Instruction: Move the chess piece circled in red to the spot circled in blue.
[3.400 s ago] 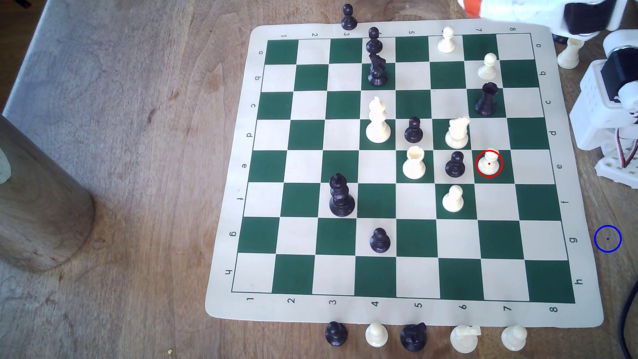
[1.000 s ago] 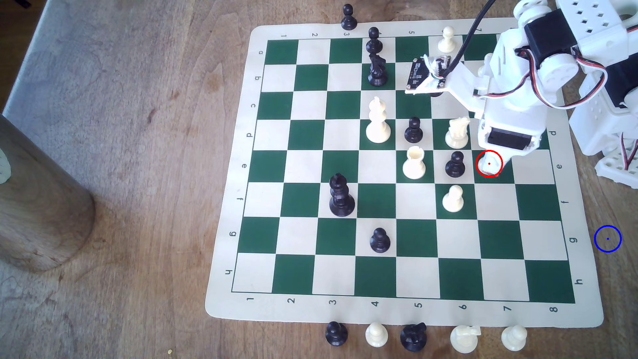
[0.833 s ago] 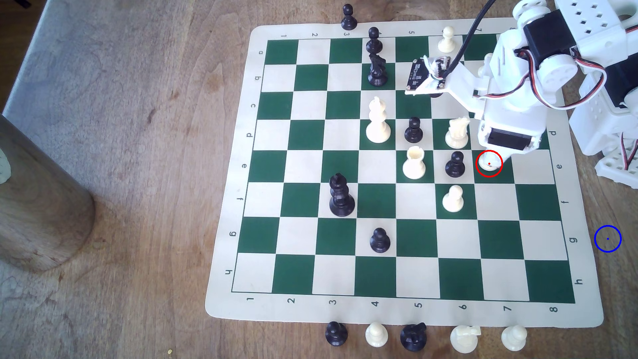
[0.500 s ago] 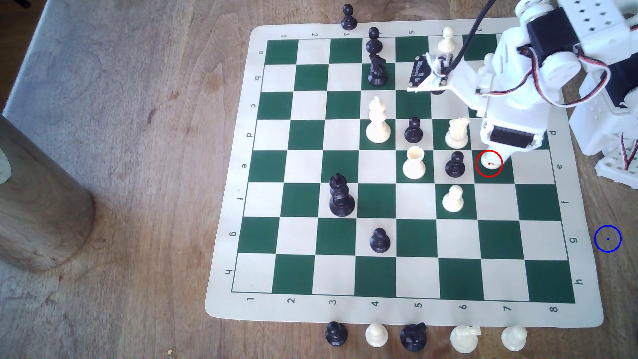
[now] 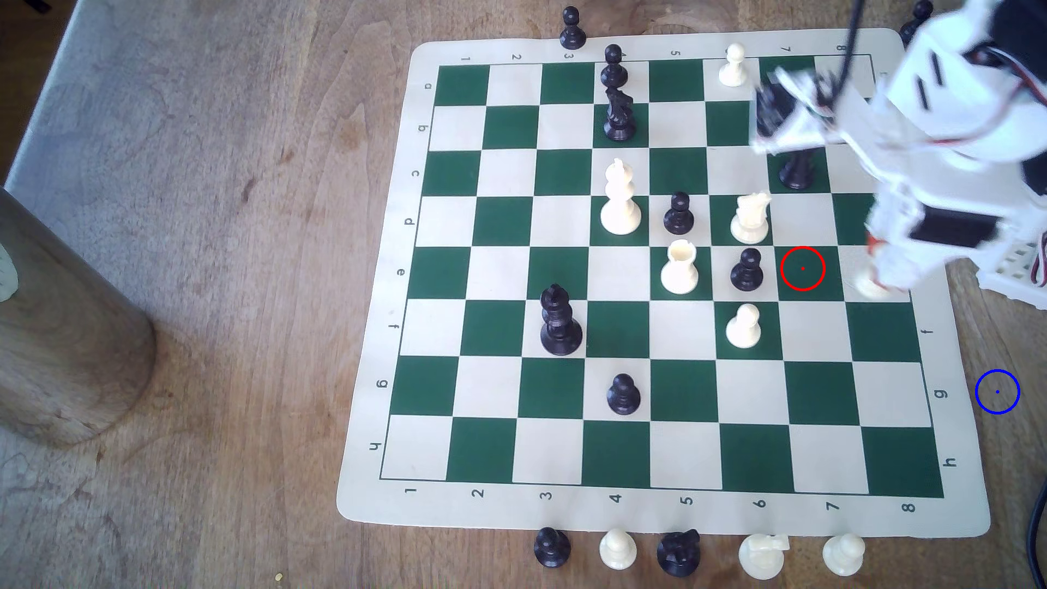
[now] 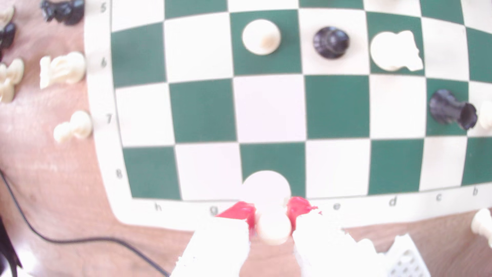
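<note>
Above the board's [image 5: 957, 453] edge on the exterior view's right, the gripper [image 5: 875, 280] holds the pawn [image 5: 869, 286], which looks blurred there. The wrist view makes it clearer: the two red-tipped fingers [image 6: 298, 207] are closed on the pawn [image 6: 269, 207], one at each side of its neck, with the ball head near the camera and the round base pointing down to the board [image 6: 106, 159]. The pawn is lifted over the squares by the letter e, close to the board's border. The red ring [image 5: 803, 268] surrounds only an empty green square, and the pawn is beside it, toward the exterior view's right. The spot [image 5: 997, 392] is on bare wood of the table [image 5: 226, 283] just off the board, near the letter g, lower in that view than the gripper and apart from it. A black pawn [image 5: 747, 270] stands just beside the red ring on the exterior view's left. A black cable [image 6: 80, 241] lies on the table.
</note>
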Motion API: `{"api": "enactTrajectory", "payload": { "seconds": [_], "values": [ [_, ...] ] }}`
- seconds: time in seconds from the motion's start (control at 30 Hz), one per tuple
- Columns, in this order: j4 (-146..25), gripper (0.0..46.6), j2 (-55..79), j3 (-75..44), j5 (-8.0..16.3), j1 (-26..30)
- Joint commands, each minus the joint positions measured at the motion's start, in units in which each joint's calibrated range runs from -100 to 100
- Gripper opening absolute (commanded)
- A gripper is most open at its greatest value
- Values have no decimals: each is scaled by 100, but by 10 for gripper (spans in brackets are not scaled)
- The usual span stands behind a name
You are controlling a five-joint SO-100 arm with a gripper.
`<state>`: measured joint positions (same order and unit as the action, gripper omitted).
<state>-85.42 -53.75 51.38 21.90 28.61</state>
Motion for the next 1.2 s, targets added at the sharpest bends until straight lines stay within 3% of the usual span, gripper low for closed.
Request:
{"api": "enactTrajectory", "payload": {
  "seconds": [0.0, 0.3, 0.63, 1.17],
  "values": [
    [-140, 3, -228, -269, 137, 866],
    [-115, 11, -398, 139, 68, 1859],
    [1163, 6, 536, 719, 122, 2931],
    [1638, 5, 1122, 1082, 156, 3353]
  ]
}}
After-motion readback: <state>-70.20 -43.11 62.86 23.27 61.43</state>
